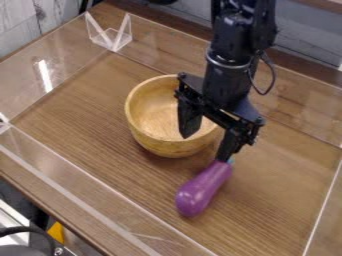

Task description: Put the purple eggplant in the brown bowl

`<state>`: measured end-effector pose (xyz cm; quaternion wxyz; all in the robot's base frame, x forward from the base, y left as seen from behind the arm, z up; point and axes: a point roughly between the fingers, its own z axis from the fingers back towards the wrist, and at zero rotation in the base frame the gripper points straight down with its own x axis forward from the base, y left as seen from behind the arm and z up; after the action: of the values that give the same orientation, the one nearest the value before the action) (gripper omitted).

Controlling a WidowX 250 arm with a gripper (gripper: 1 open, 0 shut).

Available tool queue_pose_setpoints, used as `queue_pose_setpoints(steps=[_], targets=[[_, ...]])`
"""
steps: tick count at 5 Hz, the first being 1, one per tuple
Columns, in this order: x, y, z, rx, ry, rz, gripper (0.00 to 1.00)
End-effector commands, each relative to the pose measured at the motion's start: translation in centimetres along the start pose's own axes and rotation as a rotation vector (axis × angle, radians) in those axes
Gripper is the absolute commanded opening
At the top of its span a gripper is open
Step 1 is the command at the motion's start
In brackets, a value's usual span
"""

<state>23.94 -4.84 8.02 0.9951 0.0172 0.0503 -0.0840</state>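
Observation:
The purple eggplant lies on the wooden table, just in front and to the right of the brown bowl, with its green stem tip pointing toward the gripper. The bowl stands upright and has nothing in it. My gripper hangs pointing down above the bowl's near right rim and the eggplant's stem end. It is open, with its fingers spread wide and nothing between them. One finger seems to touch the eggplant.
Clear plastic walls fence the wooden table on all sides. A small clear stand sits at the back left. The front wall runs close below the eggplant.

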Motion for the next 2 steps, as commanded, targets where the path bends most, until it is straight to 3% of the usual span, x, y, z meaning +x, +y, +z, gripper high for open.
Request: queue_pose_setpoints(steps=[1,2], targets=[[-0.22,-0.12,0.97,-0.006,-0.056,-0.001,1.00],[-0.53,-0.31,0.53,-0.010,-0.051,-0.004,1.00]])
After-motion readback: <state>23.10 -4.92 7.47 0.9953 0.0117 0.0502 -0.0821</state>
